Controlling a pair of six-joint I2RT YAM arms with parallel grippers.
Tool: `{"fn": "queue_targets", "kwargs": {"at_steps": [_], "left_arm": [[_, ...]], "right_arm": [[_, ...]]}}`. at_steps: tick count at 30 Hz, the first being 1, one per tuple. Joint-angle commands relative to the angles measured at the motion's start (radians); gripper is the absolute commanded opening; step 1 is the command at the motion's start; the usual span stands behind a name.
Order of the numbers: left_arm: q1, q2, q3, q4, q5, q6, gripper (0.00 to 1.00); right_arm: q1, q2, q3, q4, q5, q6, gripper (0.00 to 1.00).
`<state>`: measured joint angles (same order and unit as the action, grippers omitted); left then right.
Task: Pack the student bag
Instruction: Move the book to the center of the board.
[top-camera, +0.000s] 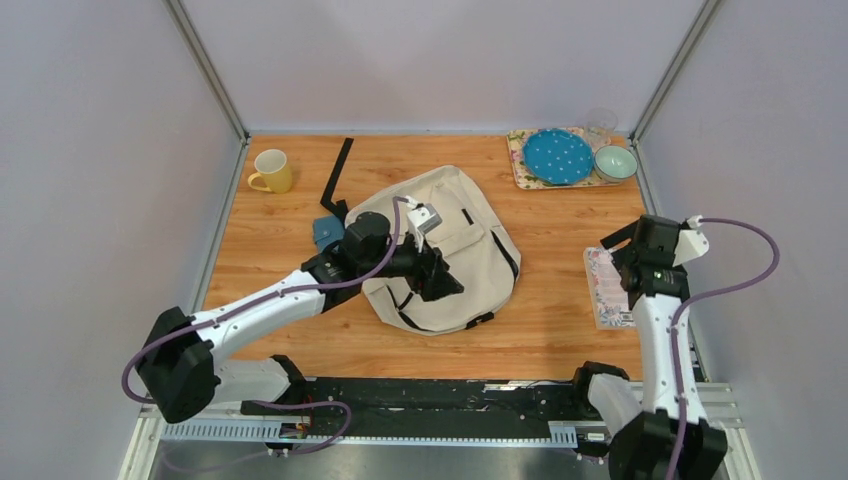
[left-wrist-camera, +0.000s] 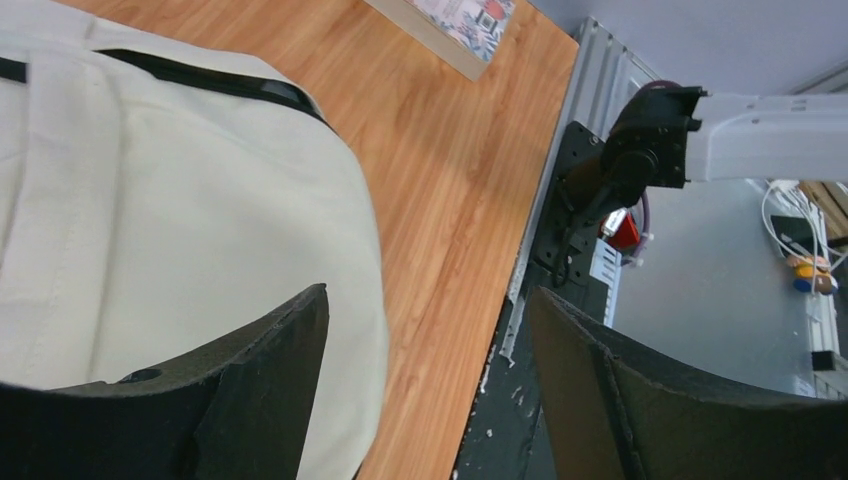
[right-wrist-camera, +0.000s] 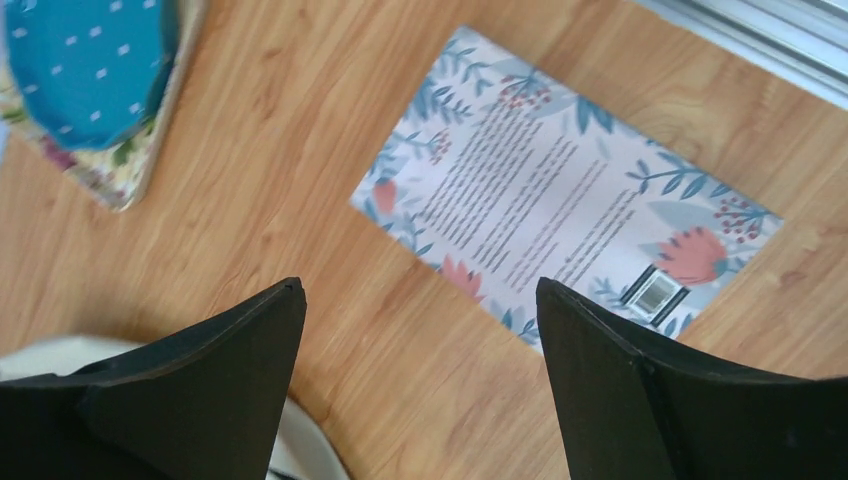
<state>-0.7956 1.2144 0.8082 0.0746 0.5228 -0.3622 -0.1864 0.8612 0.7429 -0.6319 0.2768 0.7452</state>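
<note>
Student bag (top-camera: 470, 225) lies flat on the bench (top-camera: 560, 330), directly beneath the left fingers (top-camera: 445, 280), which hover over its near edge spread wide with nothing between them. From the left wrist view cream fabric, a black strap and much of the bench show below; I cannot tell whether the zipper is open. The right fingers (top-camera: 618, 240) are well off to the bag's right, also wide apart and empty, poised above a floral-covered book (right-wrist-camera: 560, 210) that lies flat on the wood just below and slightly ahead of them. Beyond them, further from the arms, sits a tray (top-camera: 520, 165) with a blue dotted plate (top-camera: 557, 156).

With both of the 2 pairs of fingers empty and the book outside the student bag, the step in hand looks like fetching the book. The next move probably calls for the right fingers to drop onto 1 edge of it; the book is thick and its top stands clear of the bench.
</note>
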Motion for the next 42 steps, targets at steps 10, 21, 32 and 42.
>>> {"fn": "queue_targets", "kwargs": {"at_steps": [10, 21, 32, 42], "left_arm": [[-0.083, 0.112, 0.100, 0.053, 0.059, -0.009, 0.81], [-0.085, 0.149, 0.095, 0.071, 0.071, -0.026, 0.82], [-0.088, 0.224, 0.137, 0.111, 0.048, -0.050, 0.82], [-0.088, 0.425, 0.305, 0.143, 0.043, -0.081, 0.83]], "right_arm": [[-0.159, 0.489, 0.184, 0.132, 0.116, -0.095, 0.94], [-0.186, 0.636, 0.171, 0.310, 0.187, -0.245, 0.96], [-0.286, 0.734, 0.130, 0.276, -0.237, -0.212, 0.93], [-0.282, 0.615, -0.131, 0.368, -0.560, -0.195, 0.87]]}}
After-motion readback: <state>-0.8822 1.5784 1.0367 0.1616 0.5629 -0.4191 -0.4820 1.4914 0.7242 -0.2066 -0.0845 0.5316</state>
